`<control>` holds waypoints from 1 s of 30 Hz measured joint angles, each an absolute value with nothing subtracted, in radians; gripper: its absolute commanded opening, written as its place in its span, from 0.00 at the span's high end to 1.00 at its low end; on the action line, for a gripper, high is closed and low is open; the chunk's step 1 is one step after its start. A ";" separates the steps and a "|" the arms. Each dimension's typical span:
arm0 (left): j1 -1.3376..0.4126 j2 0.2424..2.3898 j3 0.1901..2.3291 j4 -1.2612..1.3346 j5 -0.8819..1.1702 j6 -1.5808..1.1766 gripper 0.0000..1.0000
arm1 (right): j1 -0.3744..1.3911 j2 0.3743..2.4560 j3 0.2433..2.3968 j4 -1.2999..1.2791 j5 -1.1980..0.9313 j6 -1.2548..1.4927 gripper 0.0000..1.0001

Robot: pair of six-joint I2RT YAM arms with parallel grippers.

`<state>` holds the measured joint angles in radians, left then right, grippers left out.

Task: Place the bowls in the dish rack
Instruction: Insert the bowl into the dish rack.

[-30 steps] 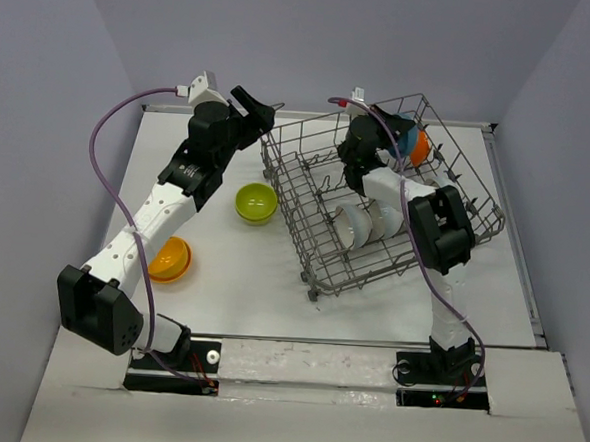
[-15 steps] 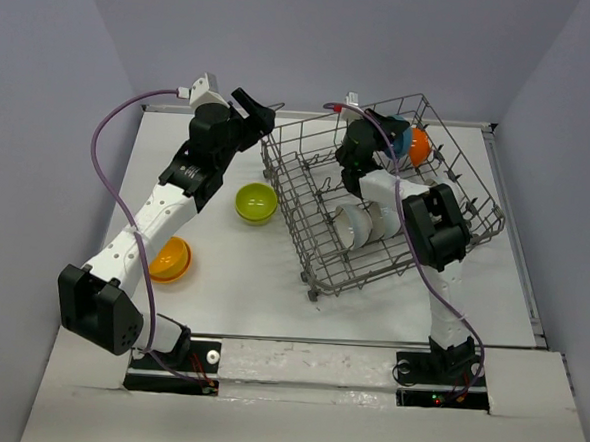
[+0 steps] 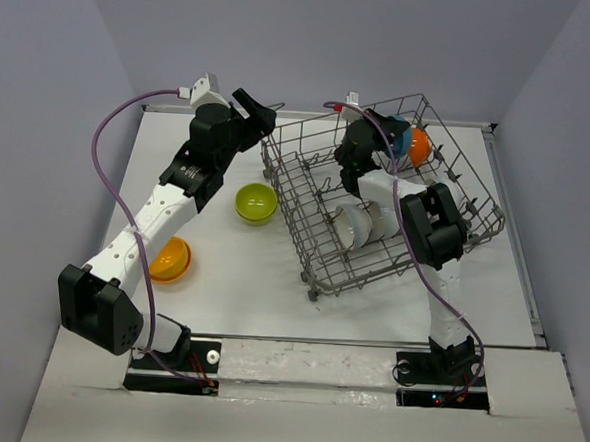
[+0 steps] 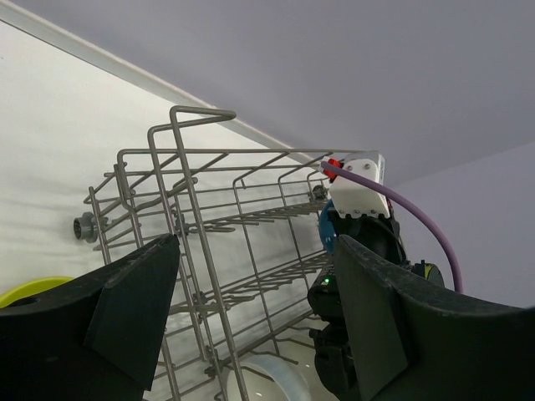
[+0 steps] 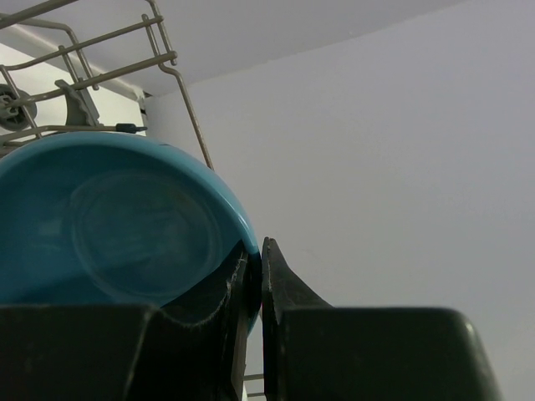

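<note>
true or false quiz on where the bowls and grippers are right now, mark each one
1. The right gripper pinches the rim of the blue bowl. True.
2. The lime green bowl sits inside the dish rack. False: it rests on the table, left of the rack.
3. The left gripper is open and empty. True.
4. Both orange bowls lie on the table. False: one orange bowl does, the other orange bowl is in the rack.
5. White bowls stand in the rack. True.

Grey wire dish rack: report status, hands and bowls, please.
Right hand shut on round blue bowl, at far end of grey wire dish rack. Left hand open, empty. Lime green bowl and orange bowl lie on table.
</note>
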<state>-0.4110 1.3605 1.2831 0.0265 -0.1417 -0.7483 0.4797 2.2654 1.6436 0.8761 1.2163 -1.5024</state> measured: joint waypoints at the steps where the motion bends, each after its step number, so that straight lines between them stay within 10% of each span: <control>1: -0.411 1.361 1.283 0.027 -0.141 -0.748 0.17 | 0.480 2.267 1.644 0.879 1.216 -1.504 0.99; 30: -0.412 1.361 1.283 0.027 -0.132 -0.749 0.17 | 0.478 2.252 1.673 0.655 1.221 -1.243 0.72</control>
